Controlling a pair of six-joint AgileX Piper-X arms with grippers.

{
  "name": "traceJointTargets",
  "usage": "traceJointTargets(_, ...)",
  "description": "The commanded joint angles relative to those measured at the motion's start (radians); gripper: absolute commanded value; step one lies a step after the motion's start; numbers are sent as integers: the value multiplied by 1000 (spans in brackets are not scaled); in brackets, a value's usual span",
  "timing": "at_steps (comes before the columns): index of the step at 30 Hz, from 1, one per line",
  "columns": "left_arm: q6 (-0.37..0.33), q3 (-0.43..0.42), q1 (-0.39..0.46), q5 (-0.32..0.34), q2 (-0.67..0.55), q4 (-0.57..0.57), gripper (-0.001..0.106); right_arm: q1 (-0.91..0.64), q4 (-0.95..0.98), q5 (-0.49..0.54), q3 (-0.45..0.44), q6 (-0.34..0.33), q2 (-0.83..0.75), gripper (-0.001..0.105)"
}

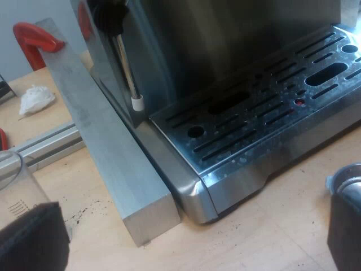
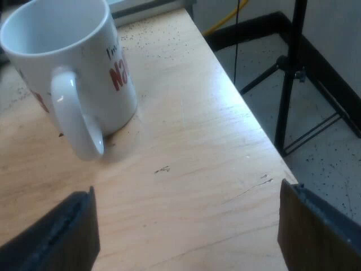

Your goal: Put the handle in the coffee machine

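The espresso machine [image 1: 225,51] stands close ahead of my left gripper [image 1: 189,231], with its slotted metal drip tray [image 1: 265,107] and its thin steam wand [image 1: 127,68] nearest. The left gripper is open, its black fingers [image 1: 31,237] wide apart with nothing between them, low over the wooden table at the machine's corner. A round metal rim with a bit of blue [image 1: 345,176] sits by one finger; I cannot tell what it is. My right gripper [image 2: 186,231] is open over bare wood, near a white mug [image 2: 67,68] with red lettering.
A grey metal bar [image 1: 107,147] lies along the machine's side, and a red clamp [image 1: 34,39] sits beyond it. The measuring glass [image 1: 14,186] stands by the left gripper's other finger. Crumpled white paper [image 1: 36,99] lies farther off. Near the mug, the table edge [image 2: 254,124] drops to a floor with a black stand [image 2: 290,79].
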Motion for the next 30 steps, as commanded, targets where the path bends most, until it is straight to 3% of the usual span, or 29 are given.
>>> traceJointTargets(1, 6, -1, -2, 13, -92, -13, 95, -3, -8, 10, -5, 2, -43, 69)
traceJointTargets(11, 6, -1, -2, 13, -90, -13, 95, -3, -17, -3, -5, 4, -43, 69)
traceJointTargets(16, 6, -3, -2, 13, -90, -16, 95, -3, -10, -117, -54, 2, -43, 69)
traceJointTargets(19, 3, -71, -2, -72, -73, 45, 95, -3, 40, -118, -108, -2, -43, 69)
traceJointTargets(24, -3, -154, -2, -71, -1, 151, 92, -3, 187, -181, -235, -21, -43, 69)
traceJointTargets(30, -3, -292, -2, -42, 79, 265, 89, -3, 370, -321, -361, -91, -43, 69)
